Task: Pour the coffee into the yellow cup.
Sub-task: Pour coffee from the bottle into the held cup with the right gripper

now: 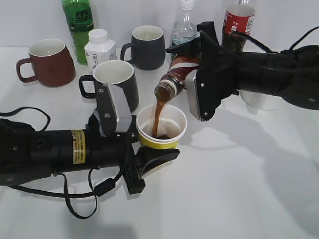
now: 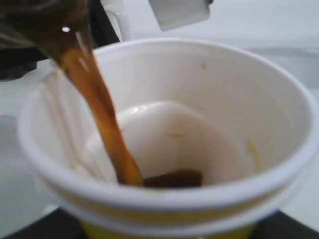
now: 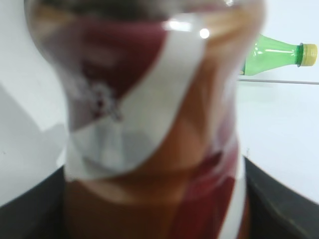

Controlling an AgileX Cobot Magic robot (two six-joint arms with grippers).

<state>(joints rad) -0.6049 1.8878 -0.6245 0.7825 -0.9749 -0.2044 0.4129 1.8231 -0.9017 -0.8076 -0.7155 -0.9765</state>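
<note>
My left gripper (image 1: 144,144) is shut on the yellow cup (image 1: 172,143), which it holds upright above the table, near the middle. My right gripper (image 1: 192,82) is shut on the small brown coffee bottle (image 1: 178,73) with the red-white swirl label and holds it tilted, mouth down-left, above the cup. A brown stream of coffee (image 1: 159,114) runs from the mouth into the cup. In the left wrist view the stream (image 2: 102,119) hits the white inside of the cup (image 2: 209,124), with a small dark pool (image 2: 174,178) at the bottom. The right wrist view is filled by the blurred bottle (image 3: 149,124).
A black mug (image 1: 119,82) stands just behind my left gripper. A dark red mug (image 1: 47,62), a green bottle (image 1: 78,25), a white pill bottle (image 1: 99,47), a second dark mug (image 1: 146,47), a clear water bottle (image 1: 184,25) and a red-labelled cola bottle (image 1: 238,22) line the back.
</note>
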